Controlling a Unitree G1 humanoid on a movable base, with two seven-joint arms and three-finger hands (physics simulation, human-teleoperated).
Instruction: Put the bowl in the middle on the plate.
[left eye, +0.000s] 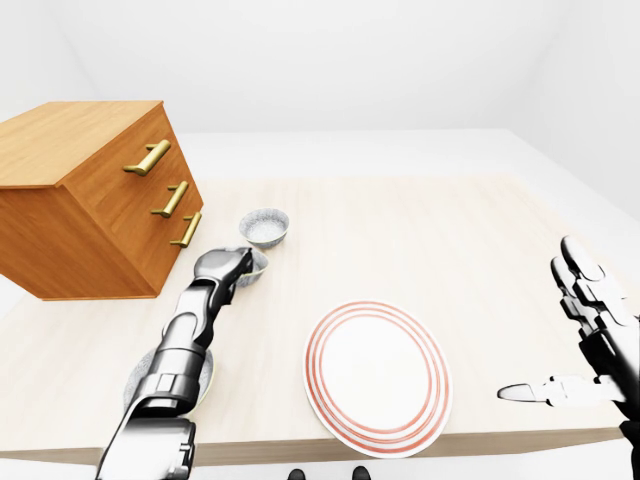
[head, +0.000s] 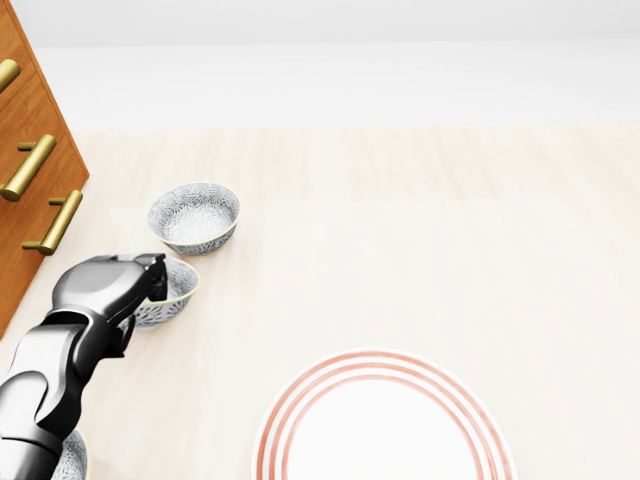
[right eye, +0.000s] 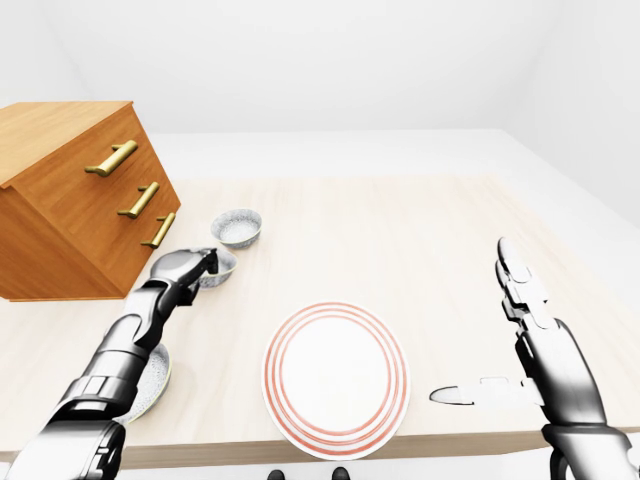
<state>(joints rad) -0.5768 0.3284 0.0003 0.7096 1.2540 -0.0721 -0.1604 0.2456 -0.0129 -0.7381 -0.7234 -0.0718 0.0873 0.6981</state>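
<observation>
Head view peers steeply down, close in on the table (head: 430, 220), cutting the plate (head: 385, 425) at its bottom edge. Both eye views stand back, wider, taking in the table's whole length; all three share plate and drawer chest (left eye: 90, 200).

Your table (head: 450, 230) looks like pale wood, faintly grained and matt. The chest (left eye: 90, 190) at its left edge is warmer, smooth orange-brown wood with shiny brass-coloured metal handles (head: 28, 167). The middle bowl (head: 178, 288) and its neighbour bowl (head: 194, 216) look like glazed ceramic, finely speckled grey. The plate (head: 380, 362) is smooth, glossy white with red rings. Your left hand (head: 105, 285) is satin grey metal with black parts.
</observation>
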